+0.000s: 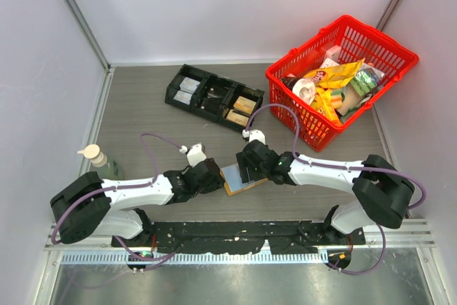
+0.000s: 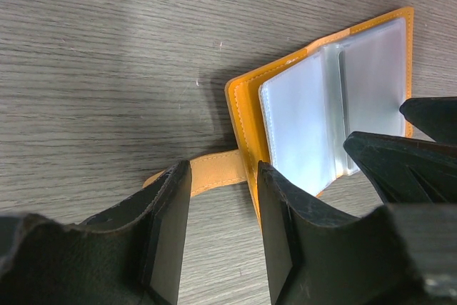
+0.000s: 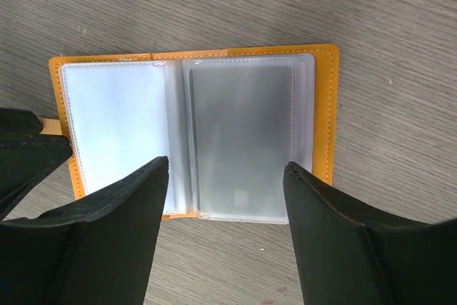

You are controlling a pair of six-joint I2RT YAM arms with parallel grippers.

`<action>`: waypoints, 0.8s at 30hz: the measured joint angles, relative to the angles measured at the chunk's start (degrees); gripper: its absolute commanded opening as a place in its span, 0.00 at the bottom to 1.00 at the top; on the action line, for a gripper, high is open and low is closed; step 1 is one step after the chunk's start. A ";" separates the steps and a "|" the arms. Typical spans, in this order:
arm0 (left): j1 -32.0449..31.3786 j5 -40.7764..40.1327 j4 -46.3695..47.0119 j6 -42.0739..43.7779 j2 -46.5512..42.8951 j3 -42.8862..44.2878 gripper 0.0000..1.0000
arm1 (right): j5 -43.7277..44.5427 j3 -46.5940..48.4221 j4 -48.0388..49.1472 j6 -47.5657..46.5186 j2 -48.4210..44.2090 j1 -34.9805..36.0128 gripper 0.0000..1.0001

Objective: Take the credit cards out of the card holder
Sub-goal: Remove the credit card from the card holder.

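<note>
The card holder [image 1: 239, 176] lies open and flat on the table between my two grippers, tan-orange with two pale clear-sleeved panels [image 3: 243, 141]. A grey rectangle shows through the right sleeve; I cannot tell whether it is a credit card. My left gripper [image 2: 223, 176] is partly closed at the holder's left edge, one finger [image 2: 282, 212] over the orange border and the side tab [image 2: 214, 169] running across the gap at its tips. My right gripper [image 3: 226, 169] is open over the near edge of the panels, with nothing between its fingers.
A black compartment tray [image 1: 214, 96] with small boxes sits behind the holder. A red basket [image 1: 307, 44] full of packets stands at the back right. A small bottle [image 1: 96, 156] stands by the left wall.
</note>
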 measured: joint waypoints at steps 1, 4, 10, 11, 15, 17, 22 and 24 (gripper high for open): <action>0.00 0.00 0.00 0.02 0.02 0.00 0.45 | -0.17 0.00 0.00 0.00 0.02 0.00 0.70; 0.00 0.00 0.00 0.09 0.02 0.02 0.45 | -0.26 0.00 0.02 0.00 0.39 0.00 0.70; 0.00 0.02 0.00 0.09 0.02 0.02 0.45 | 0.20 0.00 -0.04 0.02 0.57 0.00 0.72; 0.00 0.02 0.00 0.11 0.02 0.02 0.45 | 0.42 0.00 -0.11 0.00 0.57 0.00 0.72; 0.00 0.02 0.00 0.11 0.04 0.04 0.45 | 0.79 0.00 -0.55 0.00 0.57 0.00 0.72; 0.00 0.02 0.00 0.11 0.04 0.04 0.45 | 0.76 0.00 -0.68 0.00 0.57 0.00 0.71; 0.00 0.04 0.00 0.11 0.04 0.04 0.45 | 0.37 0.00 -0.68 0.00 0.61 0.00 0.62; 0.00 0.04 0.00 0.11 0.04 0.04 0.45 | 0.28 0.00 -0.68 -0.07 0.61 0.00 0.59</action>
